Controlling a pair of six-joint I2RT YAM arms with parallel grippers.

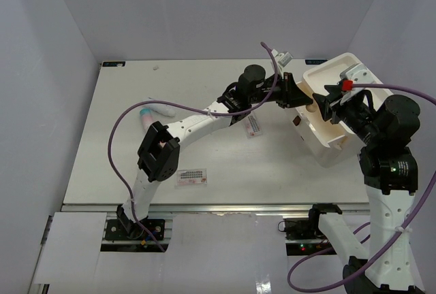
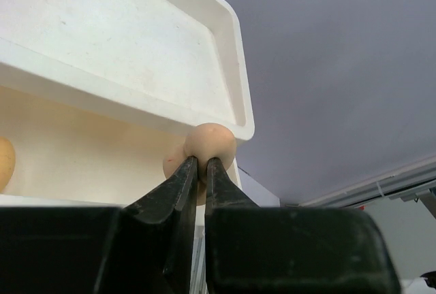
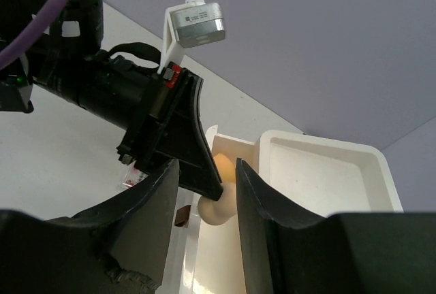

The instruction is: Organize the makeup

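Note:
My left gripper (image 2: pixel 202 165) is shut on a tan egg-shaped sponge (image 2: pixel 211 141), pinched at the rim of the white bin (image 2: pixel 238 69). A second sponge (image 2: pixel 3 161) lies inside the bin at the left. In the right wrist view, my right gripper (image 3: pixel 206 166) stands open, its jaws on either side of the left gripper's fingers (image 3: pixel 187 131) and the held sponge (image 3: pixel 216 209). From above, both grippers, left (image 1: pixel 308 103) and right (image 1: pixel 325 107), meet over the bin (image 1: pixel 340 69). Two clear packets (image 1: pixel 191 177) (image 1: pixel 253 125), a white tube (image 1: pixel 163 109) and a pink teal-capped tube (image 1: pixel 145 116) lie on the table.
The left arm (image 1: pixel 197 124) stretches across the middle of the table toward the bin. Its purple cable (image 1: pixel 119 137) loops over the left side. A small brown piece (image 3: pixel 180 216) is fixed on the bin's outer wall.

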